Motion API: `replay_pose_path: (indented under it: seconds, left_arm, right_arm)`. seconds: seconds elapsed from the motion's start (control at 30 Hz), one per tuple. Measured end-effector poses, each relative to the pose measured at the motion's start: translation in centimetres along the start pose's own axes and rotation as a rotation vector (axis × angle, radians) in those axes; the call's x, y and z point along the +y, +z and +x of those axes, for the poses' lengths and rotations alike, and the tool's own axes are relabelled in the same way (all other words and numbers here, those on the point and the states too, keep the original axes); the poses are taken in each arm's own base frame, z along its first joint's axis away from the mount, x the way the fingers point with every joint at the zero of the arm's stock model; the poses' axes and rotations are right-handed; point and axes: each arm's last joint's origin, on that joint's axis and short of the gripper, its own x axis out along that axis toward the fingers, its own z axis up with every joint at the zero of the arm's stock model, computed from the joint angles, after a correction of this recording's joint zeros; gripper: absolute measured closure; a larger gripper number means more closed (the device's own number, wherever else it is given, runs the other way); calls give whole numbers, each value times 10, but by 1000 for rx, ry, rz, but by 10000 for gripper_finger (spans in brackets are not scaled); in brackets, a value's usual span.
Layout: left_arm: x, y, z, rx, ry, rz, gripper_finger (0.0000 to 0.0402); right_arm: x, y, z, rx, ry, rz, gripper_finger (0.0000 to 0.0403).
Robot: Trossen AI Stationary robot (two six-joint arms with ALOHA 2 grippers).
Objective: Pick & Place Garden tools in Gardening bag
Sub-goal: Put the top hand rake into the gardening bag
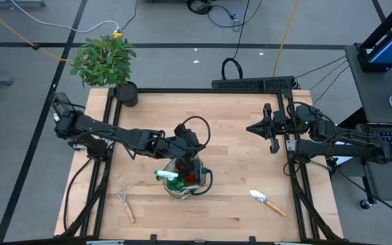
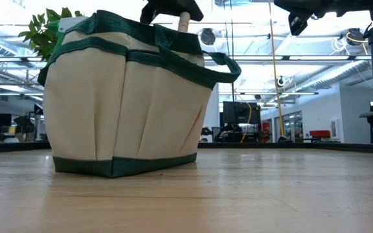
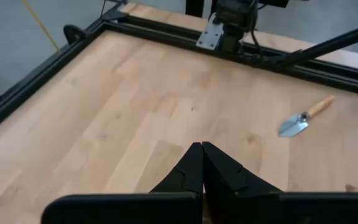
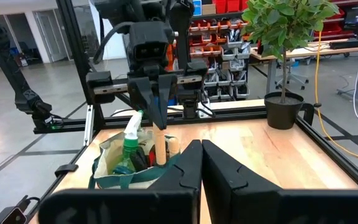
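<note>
The beige gardening bag (image 1: pixel 171 190) with green trim stands at the table's middle near side and fills the left of the low view (image 2: pixel 122 110). Inside it are the green spray bottle (image 4: pixel 131 140) and something red (image 1: pixel 191 178). My left gripper (image 4: pixel 160 124) is above the bag, slanting down, shut and empty by a wooden tool handle (image 4: pixel 161 149) that stands upright in the bag; its metal end is hidden. A trowel (image 1: pixel 267 202) and a small rake (image 1: pixel 126 204) lie flat on the table. My right gripper (image 1: pixel 250 128) waits shut and empty at the right. My left gripper has nothing between its two fingers (image 4: pixel 151 99). The fingers come from above, at a slant to the handle. The handle stands upright below them (image 2: pixel 184 21), its lower part inside the bag.
A leafy plant (image 1: pixel 106 58) in a black pot (image 1: pixel 126 93) stands at the far left corner. A black frame rail (image 1: pixel 203 89) runs around the table. Bare wood lies between the bag and my right gripper.
</note>
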Motion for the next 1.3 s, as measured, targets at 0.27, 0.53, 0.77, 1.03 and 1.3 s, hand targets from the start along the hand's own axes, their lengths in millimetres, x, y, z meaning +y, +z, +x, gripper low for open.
replay_pose_path:
  seconds: [0.27,0.53,0.77,1.03,1.3]
  left_arm:
    - [-1,-9,2,32,-14,-32,396]
    - [-5,-7,-3,4,-36,-32,397]
    - [-5,-12,0,54,-42,-76,398]
    - [-6,-9,-3,37,-50,-100,399]
    - [-6,-9,-5,35,-57,-109,398]
  right_arm:
    - [0,0,0,0,0,0,403]
    - [0,0,0,0,0,-4,403]
    - [0,0,0,0,0,-4,403]
    - [0,0,0,0,0,-8,403]
    - [0,0,0,-1,0,-8,403]
